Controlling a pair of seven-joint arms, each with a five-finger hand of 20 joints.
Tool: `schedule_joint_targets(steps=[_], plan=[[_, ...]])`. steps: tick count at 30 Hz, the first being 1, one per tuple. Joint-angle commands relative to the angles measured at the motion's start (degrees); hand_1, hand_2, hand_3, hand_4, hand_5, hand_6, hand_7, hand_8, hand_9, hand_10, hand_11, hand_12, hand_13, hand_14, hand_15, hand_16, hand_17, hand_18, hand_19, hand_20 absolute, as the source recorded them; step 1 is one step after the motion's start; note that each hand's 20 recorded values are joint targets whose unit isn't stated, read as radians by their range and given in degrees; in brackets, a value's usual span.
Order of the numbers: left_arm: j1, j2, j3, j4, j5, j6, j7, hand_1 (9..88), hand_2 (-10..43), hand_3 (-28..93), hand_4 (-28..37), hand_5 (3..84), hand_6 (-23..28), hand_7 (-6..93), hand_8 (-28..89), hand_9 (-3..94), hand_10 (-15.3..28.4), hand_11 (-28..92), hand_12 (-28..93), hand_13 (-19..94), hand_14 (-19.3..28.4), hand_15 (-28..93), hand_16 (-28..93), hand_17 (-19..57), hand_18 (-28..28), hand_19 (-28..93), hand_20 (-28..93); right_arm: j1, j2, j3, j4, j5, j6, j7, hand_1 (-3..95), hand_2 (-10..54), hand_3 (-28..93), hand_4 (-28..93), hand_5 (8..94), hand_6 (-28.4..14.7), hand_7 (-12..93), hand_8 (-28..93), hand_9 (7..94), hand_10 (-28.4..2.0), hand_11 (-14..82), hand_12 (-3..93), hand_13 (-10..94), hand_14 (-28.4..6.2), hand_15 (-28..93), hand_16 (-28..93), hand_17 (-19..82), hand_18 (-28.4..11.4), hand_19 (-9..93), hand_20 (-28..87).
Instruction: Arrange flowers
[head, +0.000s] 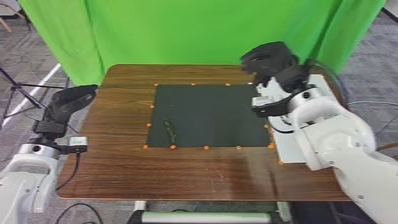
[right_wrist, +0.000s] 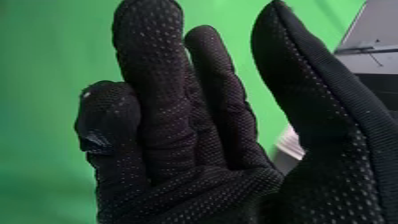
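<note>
1. A brown wooden table is backed by a green curtain; on it a dark mat is laid, edged with orange dots.
2. A green stem is seen on the mat's near left part, its long axis set nearly near-to-far, the far end tipped slightly left.
3. The right hand is held at the far right, well apart from the stem; in the wrist view it is seen open and empty, with one finger partly bent.
4. From that hand, the stem is found toward the near left.
5. The left hand, relaxed and open at the table's left edge, is judged nearer.
6. If the right hand is used, a diagonal approach and a pinch across the stem's narrow width would be needed.
</note>
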Motion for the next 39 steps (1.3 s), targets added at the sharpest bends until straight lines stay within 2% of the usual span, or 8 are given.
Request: schedule_joint_targets(steps=[1, 6, 10, 12, 16, 19, 26, 39], plan=[[1.54, -1.33, -1.05, -0.13, -0.15, -0.95, -0.35, 27.8, -3.1, 63, -22.3, 45.4, 5.3, 13.7, -8, 44.5, 15.3, 19, 8, 35, 16.9, 13, -2, 4.5, 11.4, 12, 13, -26.72, 8.52, 23.97, 0.55, -12.31, 0.48, 5.16, 41.1, -9.5, 62, -3, 58.6, -2.9, 21, -5, 65.9, -17.4, 13.9, 24.7, 83, -7.0, 38, 32, 59, -11.2, 82, 34], [3.16, -2.17, -2.05, -0.89, -0.8, -0.07, -0.04, 28.1, -3.2, 63, -22.2, 45.4, 5.3, 13.8, -8, 44.5, 15.2, 19, 8, 35, 17.0, 13, -2, 4.5, 11.6, 12, 13, -34.77, 8.75, 29.01, 2.39, -20.45, 0.39, 8.29, 41.2, -9.5, 61, -4, 60.5, -2.0, 17, -5, 68.1, -17.5, 14.2, 24.6, 83, -7.2, 39, 32, 60, -10.8, 82, 33], [4.06, -2.71, -1.25, -2.37, -4.94, 3.54, -0.34, 28.6, -2.7, 62, -22.2, 45.4, 5.3, 13.8, -8, 44.7, 15.3, 19, 8, 35, 17.1, 13, -2, 4.8, 11.6, 13, 13, -36.24, 8.88, 28.28, 5.35, -24.45, -1.23, 10.28, 42.6, -9.5, 60, -5, 63.8, -0.9, 15, -5, 73.3, -16.8, 17.3, 24.8, 85, -7.0, 41, 32, 61, -10.5, 83, 33], [4.1, -2.87, -0.34, -3.07, -6.9, 5.97, -0.84, 29.1, 0.0, 61, -22.6, 46.0, 5.4, 13.9, -8, 45.2, 15.6, 19, 8, 35, 17.3, 14, -2, 5.0, 11.7, 14, 13, -36.33, 8.66, 27.58, 6.85, -25.26, -2.57, 11.23, 43.7, -9.5, 60, -6, 65.4, -0.4, 16, -5, 75.3, -16.1, 19.3, 25.3, 86, -6.4, 41, 32, 61, -10.2, 83, 33], [3.65, -3.32, 0.32, -3.22, -7.71, 6.54, -1.06, 29.5, 4.3, 61, -23.8, 47.5, 5.8, 14.3, -8, 46.6, 16.0, 20, 8, 36, 17.7, 15, -3, 5.5, 11.7, 16, 13, -36.6, 8.1, 26.54, 9.42, -25.7, -3.88, 12.87, 45.8, -9.5, 59, -8, 66.9, -0.2, 16, 2, 76.4, -15.6, 21.0, 25.7, 87, -5.9, 41, 33, 61, -10.0, 83, 34], [3.54, -3.61, 0.71, -3.52, -9.11, 7.42, -0.98, 29.8, 14.3, 61, -26.6, 50.0, 5.7, 15.8, -8, 49.4, 16.2, 22, 8, 38, 18.4, 17, -4, 6.8, 12.3, 20, 14, -37.23, 7.94, 26.5, 11.1, -25.83, -4.14, 13.49, 46.2, -9.5, 59, -9, 67.0, -0.2, 16, 4, 76.5, -15.3, 21.3, 25.7, 87, -5.8, 41, 33, 61, -10.0, 83, 34], [4.41, -4.05, 0.42, -3.81, -10.11, 8.48, -1.16, 30.0, 14.8, 61, -26.4, 50.7, 5.9, 16.0, -8, 50.8, 16.5, 23, 8, 39, 18.6, 19, -5, 7.3, 12.5, 21, 13, -39.03, 7.0, 26.71, 12.31, -26.04, -5.16, 14.29, 45.5, -9.5, 59, -8, 67.0, -0.3, 15, 4, 76.6, -15.4, 21.6, 25.8, 87, -5.7, 41, 33, 61, -9.9, 83, 34], [4.32, -4.48, 0.53, -3.87, -8.56, 6.94, -1.85, 30.5, 12.8, 62, -25.6, 51.0, 6.1, 15.9, -8, 51.2, 16.5, 23, 8, 39, 18.7, 19, -5, 7.2, 12.6, 22, 13, -38.48, 6.24, 22.27, 14.26, -28.5, -3.29, 15.67, 48.8, -9.5, 57, -10, 68.1, -1.5, 17, 13, 81.3, -13.3, 26.2, 29.7, 90, -4.4, 40, 33, 63, -8.8, 83, 35]])
